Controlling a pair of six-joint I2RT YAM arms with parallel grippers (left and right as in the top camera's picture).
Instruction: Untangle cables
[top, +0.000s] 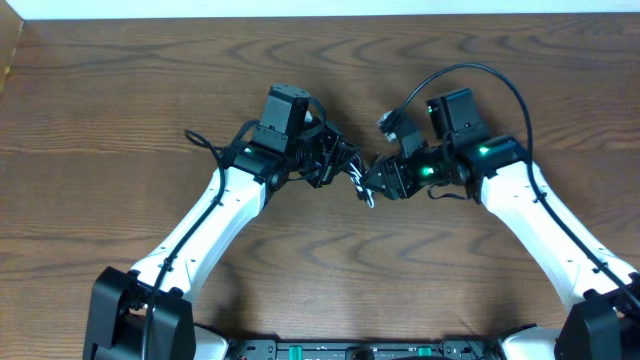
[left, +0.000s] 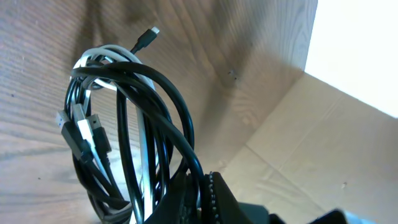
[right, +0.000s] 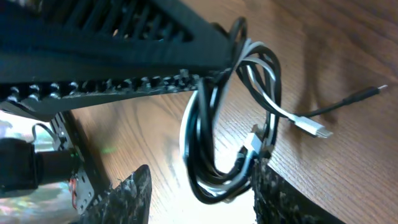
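The black cable (left: 168, 93) and the white cable (left: 144, 127) form one tangled coil, lifted off the wooden table. My left gripper (left: 202, 193) is shut on the coil's upper strands. A small black plug (left: 152, 30) sticks out at the top. In the right wrist view the same coil (right: 208, 146) hangs from the left gripper's toothed finger (right: 124, 81). The white plug (right: 314, 129) and a black plug (right: 368, 93) hang above the table. My right gripper (right: 200, 179) is open, its fingers either side of the coil's lower loop. Overhead, both grippers (top: 340, 165) (top: 383, 180) meet at the coil (top: 363, 187).
A cardboard box (left: 298, 137) stands at the table's far edge beside a bright white wall. The right arm's thick black lead (top: 480, 72) arches above its wrist. Bare wooden table (top: 120, 110) lies around both arms.
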